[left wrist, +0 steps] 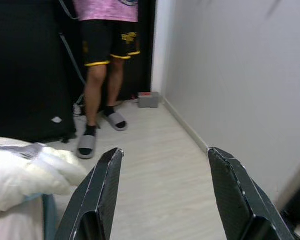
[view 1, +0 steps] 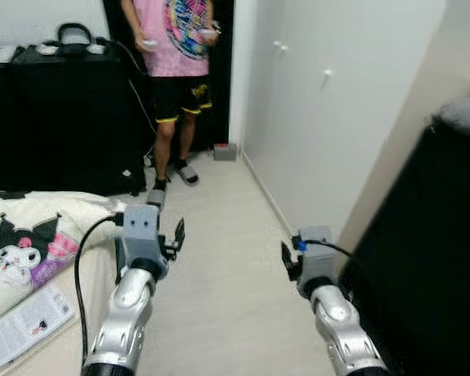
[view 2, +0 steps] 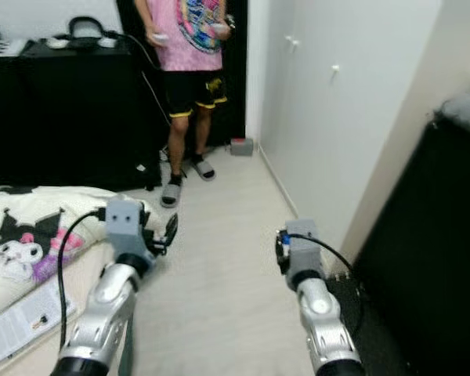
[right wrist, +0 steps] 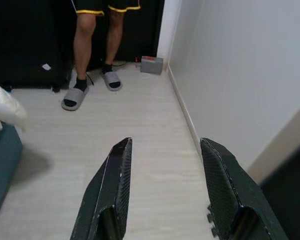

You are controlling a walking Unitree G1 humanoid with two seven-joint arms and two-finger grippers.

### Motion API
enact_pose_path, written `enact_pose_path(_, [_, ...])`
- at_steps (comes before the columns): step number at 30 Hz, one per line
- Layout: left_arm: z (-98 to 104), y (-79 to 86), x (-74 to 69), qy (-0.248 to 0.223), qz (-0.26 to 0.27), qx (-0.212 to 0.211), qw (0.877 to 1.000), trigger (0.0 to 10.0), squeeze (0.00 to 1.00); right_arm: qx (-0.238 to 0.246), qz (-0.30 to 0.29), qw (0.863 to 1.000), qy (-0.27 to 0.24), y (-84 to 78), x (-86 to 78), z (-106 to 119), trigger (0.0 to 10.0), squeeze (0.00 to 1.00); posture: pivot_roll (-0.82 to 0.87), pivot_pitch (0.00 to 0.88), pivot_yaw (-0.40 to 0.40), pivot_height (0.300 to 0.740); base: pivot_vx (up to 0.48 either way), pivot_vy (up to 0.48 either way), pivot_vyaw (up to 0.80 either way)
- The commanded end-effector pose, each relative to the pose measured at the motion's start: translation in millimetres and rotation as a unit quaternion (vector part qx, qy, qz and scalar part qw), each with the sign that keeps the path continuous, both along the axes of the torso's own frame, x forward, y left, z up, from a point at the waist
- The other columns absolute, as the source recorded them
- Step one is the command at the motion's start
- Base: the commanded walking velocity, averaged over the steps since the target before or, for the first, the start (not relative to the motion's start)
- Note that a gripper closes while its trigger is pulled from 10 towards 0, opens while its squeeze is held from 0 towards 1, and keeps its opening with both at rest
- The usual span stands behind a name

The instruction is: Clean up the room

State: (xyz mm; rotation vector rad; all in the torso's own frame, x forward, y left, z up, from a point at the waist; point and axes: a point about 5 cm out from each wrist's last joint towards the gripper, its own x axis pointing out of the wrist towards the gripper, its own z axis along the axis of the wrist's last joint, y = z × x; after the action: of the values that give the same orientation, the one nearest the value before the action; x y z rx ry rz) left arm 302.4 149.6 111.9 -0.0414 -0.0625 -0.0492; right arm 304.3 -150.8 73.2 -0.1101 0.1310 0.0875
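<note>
Ahead, a pale wood-look floor (view 1: 219, 258) runs between a bed (view 1: 31, 235) and a white wardrobe (view 1: 329, 94). Left gripper (left wrist: 165, 200): raised over the floor just beside the bed corner, fingers spread, holding nothing. Right gripper (right wrist: 165, 195): raised over the floor near the wardrobe, fingers spread, holding nothing. A printed blanket (view 1: 23, 243) and a leaflet (view 1: 23, 321) lie on the bed. Beyond the bed stands a person (view 1: 176, 63) in grey slippers. A small grey box (view 1: 225, 151) sits on the floor beside the wardrobe's far end.
</note>
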Motion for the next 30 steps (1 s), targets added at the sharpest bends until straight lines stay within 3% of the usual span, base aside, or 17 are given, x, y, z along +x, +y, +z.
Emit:
enact_pose_path(1, [-2.5, 3.0, -0.7, 0.006, 0.005, 0.001, 1.000, 10.0, 0.00, 0.009, 0.003, 1.000, 0.008, 4.1, -1.8, -3.6, 10.0, 0.00, 0.03, 0.000, -0.046, 0.734, 0.364, 0.000, 0.00])
enact_pose_path(6, [-2.7, 2.8, -0.7, 0.006, 0.005, 0.001, 1.000, 10.0, 0.00, 0.009, 0.007, 1.000, 0.008, 5.0, -1.9, -3.7, 10.0, 0.00, 0.03, 0.000, -0.049, 0.734, 0.354, 0.000, 0.00])
enact_pose_path(26, [-6.2, 3.8, -0.7, 0.014, 0.012, 0.003, 1.000, 10.0, 0.00, 0.003, 0.020, 1.000, 0.006, 7.0, 0.1, -1.4, 10.0, 0.00, 0.03, 0.000, -0.056, 0.734, 0.000, 0.000, 0.00])
enact_pose_path(30, [-6.3, 2.3, -1.8, 0.014, 0.012, 0.003, 1.000, 10.0, 0.00, -0.010, 0.030, 0.999, 0.006, 8.4, 0.5, -1.1, 10.0, 0.00, 0.03, 0.000, -0.058, 0.734, 0.000, 0.000, 0.80])
